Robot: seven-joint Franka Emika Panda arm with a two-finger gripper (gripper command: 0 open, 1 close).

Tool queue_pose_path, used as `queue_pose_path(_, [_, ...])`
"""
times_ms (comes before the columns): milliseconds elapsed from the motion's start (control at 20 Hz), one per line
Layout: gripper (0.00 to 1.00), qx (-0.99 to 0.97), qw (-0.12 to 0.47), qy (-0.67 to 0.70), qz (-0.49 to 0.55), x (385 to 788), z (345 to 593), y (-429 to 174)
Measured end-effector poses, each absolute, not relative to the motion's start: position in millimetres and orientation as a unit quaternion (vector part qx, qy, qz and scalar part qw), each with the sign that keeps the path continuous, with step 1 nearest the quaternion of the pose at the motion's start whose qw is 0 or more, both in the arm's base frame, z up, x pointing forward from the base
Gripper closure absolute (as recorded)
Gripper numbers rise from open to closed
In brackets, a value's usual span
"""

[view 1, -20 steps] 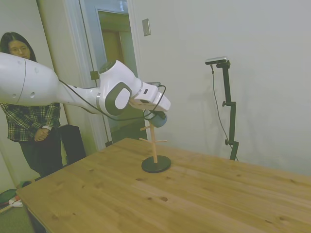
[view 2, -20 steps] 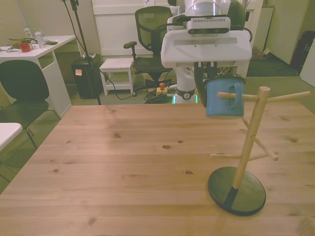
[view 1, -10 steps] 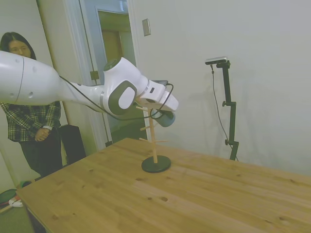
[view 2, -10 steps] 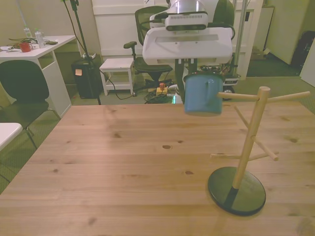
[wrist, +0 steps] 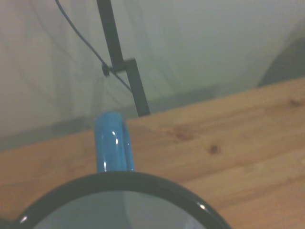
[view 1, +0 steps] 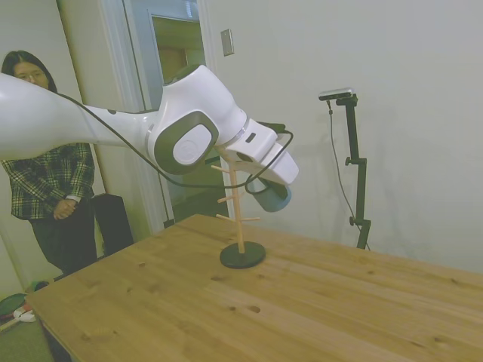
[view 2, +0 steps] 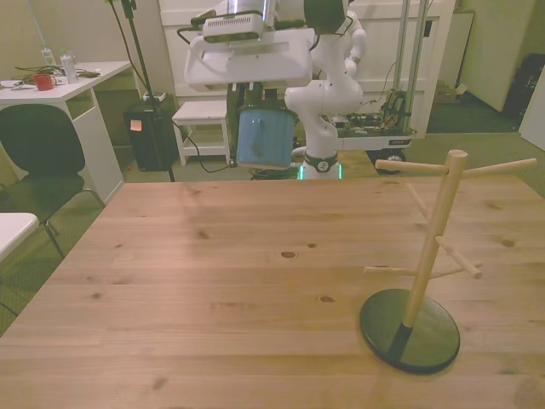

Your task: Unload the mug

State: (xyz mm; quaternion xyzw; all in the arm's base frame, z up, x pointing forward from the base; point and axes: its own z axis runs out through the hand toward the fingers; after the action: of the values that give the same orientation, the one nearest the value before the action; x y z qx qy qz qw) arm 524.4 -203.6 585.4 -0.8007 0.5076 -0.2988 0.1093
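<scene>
The pincer (view 2: pixel 262 115) grips the mug (view 2: pixel 265 135) clear of the rack (view 2: pixel 423 256), high above the worktop (view 2: pixel 213 290); I'd lower it well aside from that rack.

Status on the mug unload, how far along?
Done: the light-blue enamel mug is off the wooden peg rack, whose pegs all show bare. In hand: the gripper holds the mug in the air, off to the front view's left of the rack. Left: set it on the wooden table and release.
</scene>
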Motion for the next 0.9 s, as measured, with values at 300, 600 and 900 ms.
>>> queue_pose_path(300, [1.0,-0.811,0.104,0.532,-0.222,506,532,-235])
queue_pose_path(600, [1.0,-0.812,0.086,0.555,-0.162,508,472,-268])
queue_pose_path(900, [1.0,-0.803,0.071,0.576,-0.133,532,427,-300])
